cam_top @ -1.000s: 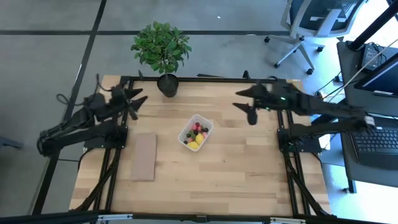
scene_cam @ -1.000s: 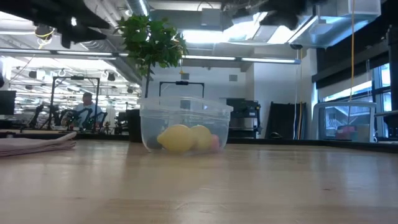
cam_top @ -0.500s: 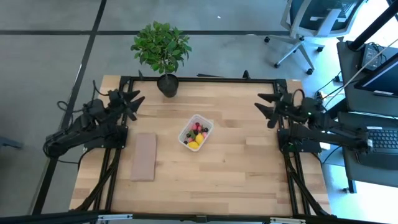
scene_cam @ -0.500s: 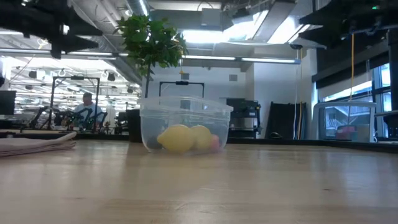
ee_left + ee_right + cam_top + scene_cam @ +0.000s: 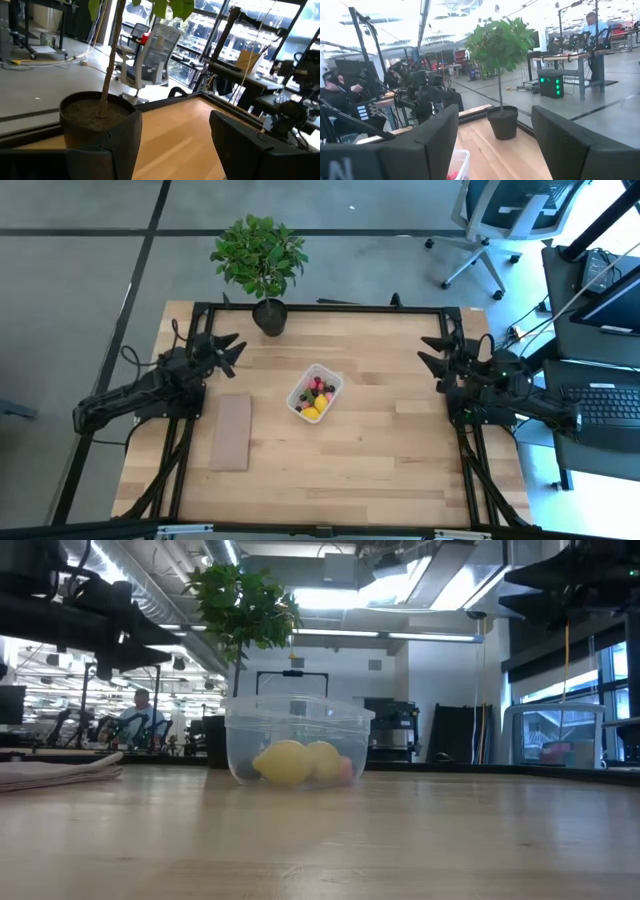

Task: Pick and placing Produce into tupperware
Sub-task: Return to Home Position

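The clear tupperware [image 5: 315, 393] stands on the table's middle, holding several tiny toy produce pieces [image 5: 314, 402], yellow, red, pink and dark; in the low view [image 5: 297, 740] two yellow pieces [image 5: 283, 762] show through its wall. My left gripper [image 5: 231, 349] is open and empty, high over the table's far left. My right gripper [image 5: 431, 351] is open and empty, high over the far right. A corner of the tub shows in the right wrist view [image 5: 461, 162].
A potted green plant [image 5: 260, 260] stands at the table's far edge, close to my left gripper [image 5: 172, 145]. A folded pinkish-tan cloth [image 5: 231, 432] lies on the left part of the table. Chairs, desks and people are beyond the table.
My right gripper has drawn back from over the table's middle toward the right edge. My left gripper has shifted a little toward the table's middle, near the plant, and come lower. The tub and produce have stayed still.
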Robot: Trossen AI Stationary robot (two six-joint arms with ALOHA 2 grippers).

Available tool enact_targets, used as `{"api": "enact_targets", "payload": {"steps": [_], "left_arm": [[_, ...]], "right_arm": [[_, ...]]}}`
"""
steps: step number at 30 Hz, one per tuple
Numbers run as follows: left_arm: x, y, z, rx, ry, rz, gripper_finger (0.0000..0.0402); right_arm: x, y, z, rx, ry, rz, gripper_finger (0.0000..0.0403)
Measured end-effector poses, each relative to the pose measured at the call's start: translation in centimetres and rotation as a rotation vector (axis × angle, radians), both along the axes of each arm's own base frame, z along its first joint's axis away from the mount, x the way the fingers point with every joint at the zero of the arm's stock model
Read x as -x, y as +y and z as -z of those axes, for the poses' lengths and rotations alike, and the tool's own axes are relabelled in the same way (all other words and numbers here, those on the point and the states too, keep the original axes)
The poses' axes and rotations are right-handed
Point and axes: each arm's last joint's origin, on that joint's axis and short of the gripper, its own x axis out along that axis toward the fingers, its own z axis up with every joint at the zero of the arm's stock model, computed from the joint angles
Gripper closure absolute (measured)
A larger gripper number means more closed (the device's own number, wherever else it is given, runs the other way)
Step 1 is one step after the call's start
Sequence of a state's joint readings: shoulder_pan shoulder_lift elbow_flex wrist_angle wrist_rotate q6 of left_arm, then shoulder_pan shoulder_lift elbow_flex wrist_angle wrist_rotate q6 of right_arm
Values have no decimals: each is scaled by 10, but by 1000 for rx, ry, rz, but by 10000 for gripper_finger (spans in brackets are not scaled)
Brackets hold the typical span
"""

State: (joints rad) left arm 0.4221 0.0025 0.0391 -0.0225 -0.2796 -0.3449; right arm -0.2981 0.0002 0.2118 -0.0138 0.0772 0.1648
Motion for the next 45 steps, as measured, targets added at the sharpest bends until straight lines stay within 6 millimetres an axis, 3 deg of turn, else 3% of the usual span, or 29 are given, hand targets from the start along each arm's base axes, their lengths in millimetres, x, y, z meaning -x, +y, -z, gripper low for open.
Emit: {"api": "enact_targets", "payload": {"steps": [13,18,30,35,45], "left_arm": [[-1,0,3,-19,-7,7,176],[-1,0,3,-19,-6,7,176],[-1,0,3,-19,-6,8,176],[-1,0,3,-19,-5,9,176],[-1,0,3,-19,-6,9,176]], "right_arm": [[-12,-4,30,-19,-31,-8,150],[-18,-5,52,-100,-2,-20,150],[-19,-6,64,-99,141,-12,150],[-20,-4,66,-180,135,-95,150],[-20,-4,66,-229,117,-101,150]]}}
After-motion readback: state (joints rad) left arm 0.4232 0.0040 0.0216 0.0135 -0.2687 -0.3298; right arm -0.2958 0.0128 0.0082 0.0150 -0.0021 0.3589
